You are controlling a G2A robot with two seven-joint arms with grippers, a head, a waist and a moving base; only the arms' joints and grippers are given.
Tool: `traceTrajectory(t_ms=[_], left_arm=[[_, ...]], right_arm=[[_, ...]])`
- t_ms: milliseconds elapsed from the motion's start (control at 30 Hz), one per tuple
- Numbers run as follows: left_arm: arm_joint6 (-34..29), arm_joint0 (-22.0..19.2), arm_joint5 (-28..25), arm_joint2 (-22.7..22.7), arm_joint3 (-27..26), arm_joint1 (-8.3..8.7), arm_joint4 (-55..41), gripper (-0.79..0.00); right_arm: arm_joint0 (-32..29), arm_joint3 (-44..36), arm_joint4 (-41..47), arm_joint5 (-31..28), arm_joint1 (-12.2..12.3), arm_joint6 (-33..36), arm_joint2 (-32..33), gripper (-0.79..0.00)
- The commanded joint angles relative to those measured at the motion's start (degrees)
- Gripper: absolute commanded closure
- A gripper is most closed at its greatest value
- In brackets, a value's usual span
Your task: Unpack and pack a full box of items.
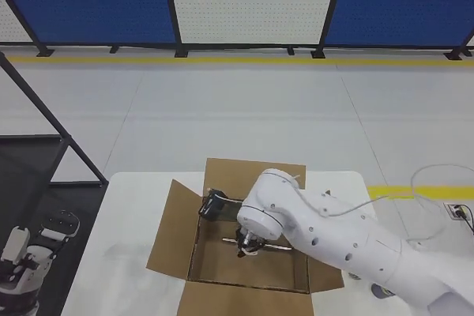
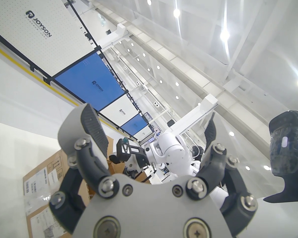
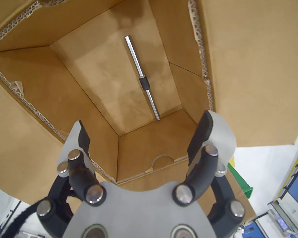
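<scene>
Two grippers show, both with jaws spread wide and holding nothing. Farthest left, the left gripper (image 2: 151, 117) is tilted up toward the ceiling lights, with a labelled outer side of the cardboard box (image 2: 52, 167) close by. The box stands open on the white bench (image 1: 126, 237), its flaps folded outward. One item lies inside: a slim metal rod (image 3: 142, 77) with a dark collar around its middle. It rests flat on the bottom, with one end close against a wall. From the right, the white right arm extends over the box. The right gripper (image 3: 144, 122) hangs at the opening, pointing down into the box and well apart from the rod.
</scene>
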Motion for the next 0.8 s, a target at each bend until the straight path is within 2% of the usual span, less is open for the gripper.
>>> traceTrajectory(t_ms=[0, 133, 467, 633, 733, 767], left_arm=[[0.00, 0.00, 0.00, 0.00, 0.00, 0.00, 0.00, -0.785], [0.00, 0.00, 0.00, 0.00, 0.00, 0.00, 0.00, -0.785], [0.00, 0.00, 0.00, 0.00, 0.00, 0.00, 0.00, -0.785], [0.00, 0.00, 0.00, 0.00, 0.00, 0.00, 0.00, -0.785], [0.00, 0.00, 0.00, 0.00, 0.00, 0.00, 0.00, -0.785], [0.00, 0.00, 0.00, 0.00, 0.00, 0.00, 0.00, -0.785]], right_arm=[[-0.16, 4.04, 1.08, -3.66, -0.93, 0.05, -0.45, -0.785], [-0.63, 10.81, 2.77, -10.67, -3.17, -0.81, -1.45, -0.785], [-3.44, 26.17, 0.75, -19.08, -8.66, -6.21, -2.97, -0.785], [-4.62, 31.22, -0.55, -22.84, -10.81, -8.40, -2.97, -0.785], [-5.20, 33.48, -1.93, -24.47, -11.85, -10.13, -2.97, -0.656], [-5.38, 34.22, -2.45, -24.93, -12.17, -10.52, -2.97, -0.570]])
